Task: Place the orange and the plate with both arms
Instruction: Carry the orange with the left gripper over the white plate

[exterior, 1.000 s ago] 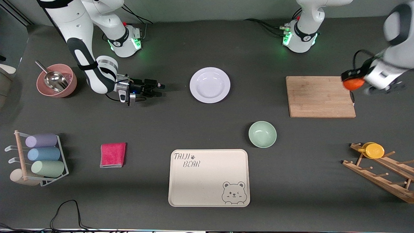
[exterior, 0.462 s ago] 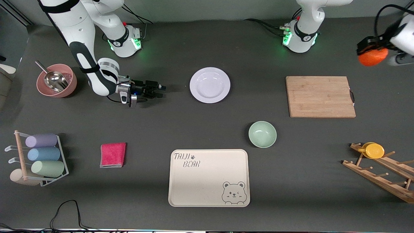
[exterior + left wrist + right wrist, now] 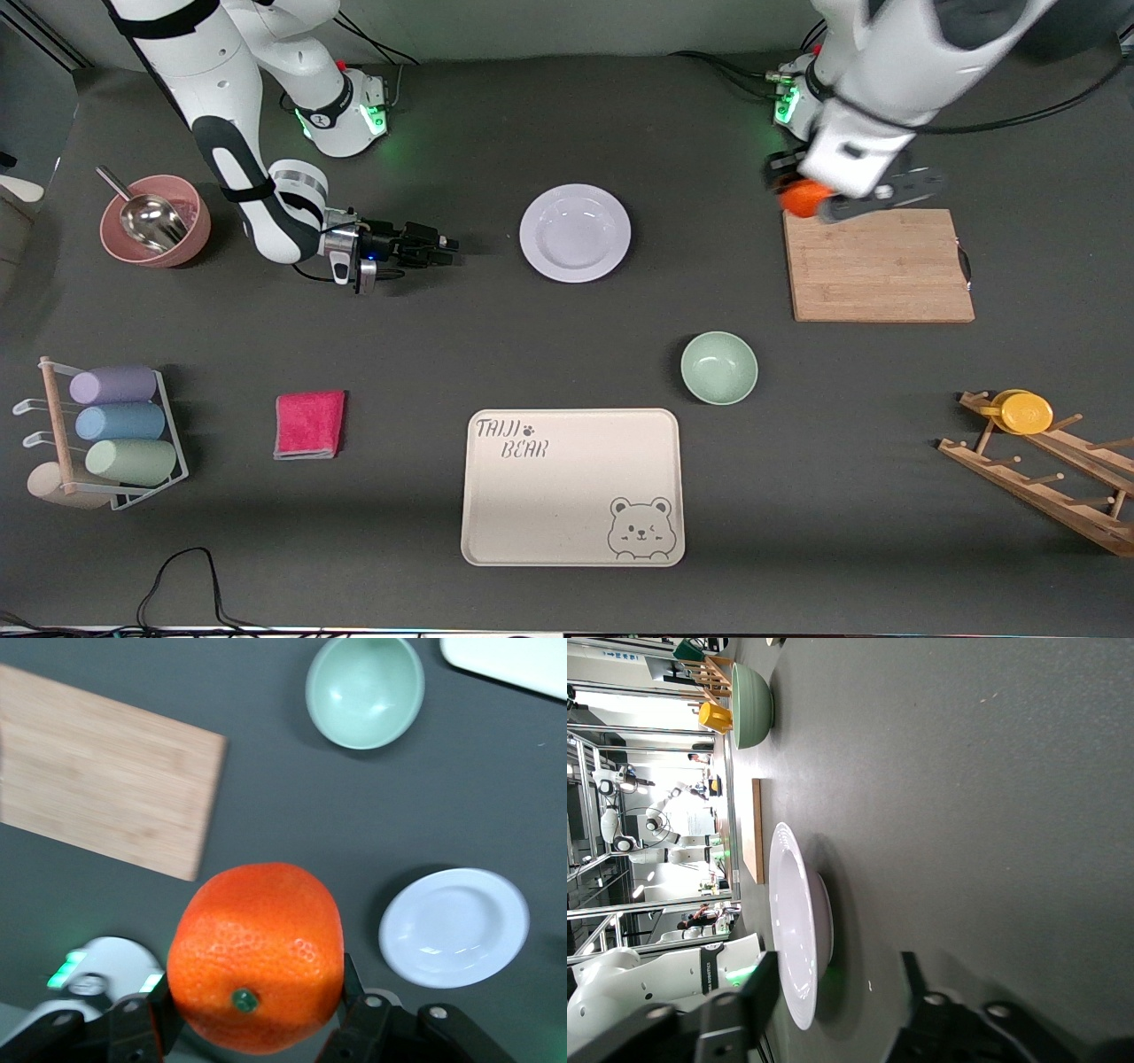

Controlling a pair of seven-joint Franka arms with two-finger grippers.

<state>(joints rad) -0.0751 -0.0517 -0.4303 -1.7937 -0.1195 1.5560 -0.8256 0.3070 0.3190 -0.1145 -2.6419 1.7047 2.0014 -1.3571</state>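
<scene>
Pink bowl (image 3: 193, 232): stood in the upper part of the frame at the right arm's end of the table, with a metal scoop (image 3: 146, 218) lying in it.
Cup rack (image 3: 173, 443): sat in the lower part of the frame at the same end, holding lavender, blue and green cups on their sides.
Right gripper (image 3: 443, 248): was low over the table in the upper part of the frame, between the pink bowl and the plate. It pointed at the plate with a stretch of bare table between them. Its fingers (image 3: 744, 1010) stood apart and held nothing.
Pink cloth (image 3: 309, 424): lay folded in the lower part of the frame, between the cup rack and the tray.
Tray (image 3: 572, 486): was a cream rectangle with a bear drawing, in the lower middle of the frame.
Plate (image 3: 532, 233): lay flat on the table in the upper middle of the frame, farther from the camera than the tray.
Green bowl (image 3: 718, 367): stood upright near the middle of the frame, just past the tray's corner.
Left gripper (image 3: 811, 202): was up in the air over the cutting board's upper corner on the plate's side, clamped on the orange.
Orange (image 3: 800, 197): was gripped between the left gripper's fingers, off the table, stem end toward the wrist camera.
Cutting board (image 3: 877, 266): lay flat in the upper part of the frame toward the left arm's end.
Wooden rack (image 3: 1036, 483): lay in the lower part of the frame at the left arm's end, with a yellow mug (image 3: 1026, 413) resting on it.
</scene>
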